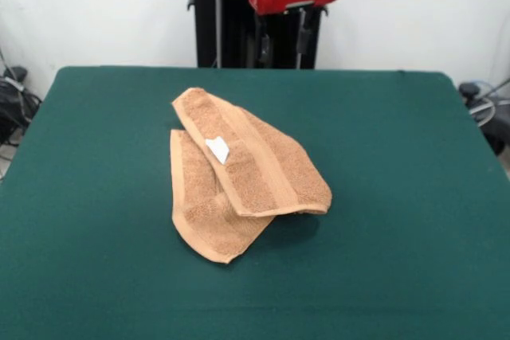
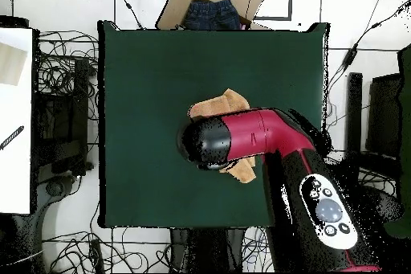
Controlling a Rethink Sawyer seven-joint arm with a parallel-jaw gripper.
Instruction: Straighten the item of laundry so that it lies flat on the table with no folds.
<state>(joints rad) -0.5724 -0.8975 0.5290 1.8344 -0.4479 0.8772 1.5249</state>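
Observation:
The light orange-brown terry towel (image 1: 239,173) lies folded over itself near the middle of the dark green table (image 1: 398,197). A long upper flap runs diagonally across a lower layer, and its white tag (image 1: 217,149) faces up. My gripper (image 1: 284,33) hangs high over the towel, holding nothing. In the overhead view the red and black arm (image 2: 241,138) covers most of the towel (image 2: 215,107). Only its corners show on the table (image 2: 144,78), and the gripper is hidden under the arm.
A cardboard box with dark blue jeans (image 2: 213,10) sits just beyond the table's far edge. Cables lie on the floor round the table. A white surface (image 2: 14,118) stands at the left. The black pedestal (image 1: 215,13) stands behind the table.

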